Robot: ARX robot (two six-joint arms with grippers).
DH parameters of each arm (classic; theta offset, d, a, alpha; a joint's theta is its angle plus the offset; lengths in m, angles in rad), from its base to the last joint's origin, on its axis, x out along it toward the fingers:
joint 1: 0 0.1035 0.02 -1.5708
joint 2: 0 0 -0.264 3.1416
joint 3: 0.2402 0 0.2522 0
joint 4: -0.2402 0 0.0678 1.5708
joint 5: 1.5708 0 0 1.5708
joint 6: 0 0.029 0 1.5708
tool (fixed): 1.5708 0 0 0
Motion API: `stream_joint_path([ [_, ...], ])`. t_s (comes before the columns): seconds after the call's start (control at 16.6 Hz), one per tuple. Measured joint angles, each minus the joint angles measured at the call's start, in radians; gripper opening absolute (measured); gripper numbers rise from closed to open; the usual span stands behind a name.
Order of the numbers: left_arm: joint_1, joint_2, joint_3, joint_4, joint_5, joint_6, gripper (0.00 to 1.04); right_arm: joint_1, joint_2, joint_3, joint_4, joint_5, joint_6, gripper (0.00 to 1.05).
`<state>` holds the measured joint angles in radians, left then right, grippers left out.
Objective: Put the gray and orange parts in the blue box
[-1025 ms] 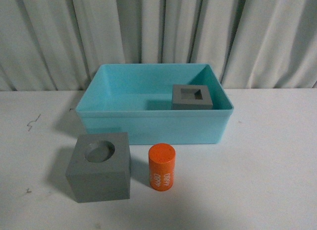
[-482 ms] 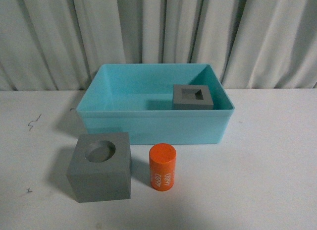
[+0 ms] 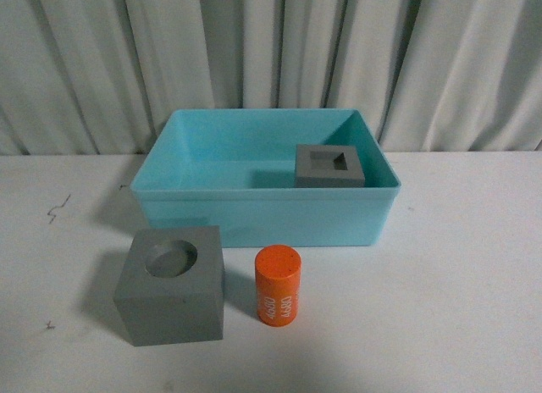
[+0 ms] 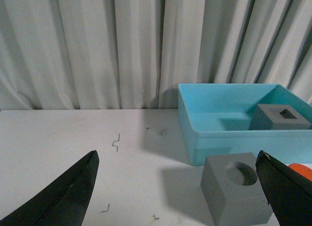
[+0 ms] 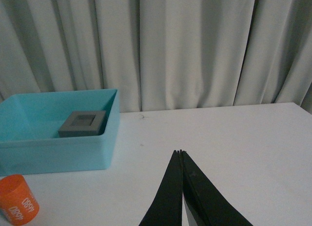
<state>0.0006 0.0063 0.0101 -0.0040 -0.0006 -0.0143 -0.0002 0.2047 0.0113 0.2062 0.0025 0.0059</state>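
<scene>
The blue box [image 3: 254, 219] stands at the middle back of the table, and a gray cube with a square recess [image 3: 329, 167] lies inside it near its right wall. In front of the box, a gray cube with a round recess [image 3: 170, 283] sits on the table with the orange cylinder [image 3: 279, 285] upright just to its right. Neither arm shows in the front view. My left gripper [image 4: 176, 155] is open and empty, with the round-recess cube [image 4: 236, 192] close to one finger. My right gripper [image 5: 180, 152] is shut on nothing, off to the right of the box [image 5: 58, 155] and the cylinder [image 5: 17, 199].
A white table [image 3: 457, 274] carries everything, and pale curtains [image 3: 271, 46] hang right behind the box. Small dark marks [image 4: 116, 143] dot the table to the left of the box.
</scene>
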Motion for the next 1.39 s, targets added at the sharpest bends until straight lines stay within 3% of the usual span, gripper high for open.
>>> stream_joint_path([
  [0.3,0.0,0.0,0.0,0.0,0.0,0.0,0.98,0.0,-0.032,0.0,-0.034,0.0,0.0,0.02],
  [0.36,0.0,0.0,0.0,0.0,-0.001,0.0,0.98,0.0,-0.186,0.001,-0.212,0.0,0.0,0.02],
  [0.6,0.0,0.0,0.0,0.001,0.0,0.0,0.98,0.0,-0.201,0.0,-0.21,0.0,0.0,0.02],
  [0.66,0.0,0.0,0.0,0.001,0.0,0.0,0.98,0.0,-0.201,0.0,-0.21,0.0,-0.001,0.07],
  [0.72,0.0,0.0,0.0,0.001,0.0,0.0,0.98,0.0,-0.201,0.0,-0.21,0.0,-0.001,0.2],
  [0.84,0.0,0.0,0.0,0.001,0.0,0.0,0.98,0.0,-0.201,0.0,-0.21,0.0,-0.001,0.63],
  [1.09,0.0,0.0,0.0,0.001,0.0,0.0,0.98,0.0,-0.201,0.0,-0.21,0.0,0.0,1.0],
  [1.33,0.0,0.0,0.0,0.001,0.0,0.0,0.98,0.0,-0.201,0.0,-0.21,0.0,-0.001,0.98],
  [1.39,-0.006,0.028,0.037,-0.124,-0.005,-0.014,0.98,0.0,-0.201,0.0,-0.21,0.0,0.0,0.98],
])
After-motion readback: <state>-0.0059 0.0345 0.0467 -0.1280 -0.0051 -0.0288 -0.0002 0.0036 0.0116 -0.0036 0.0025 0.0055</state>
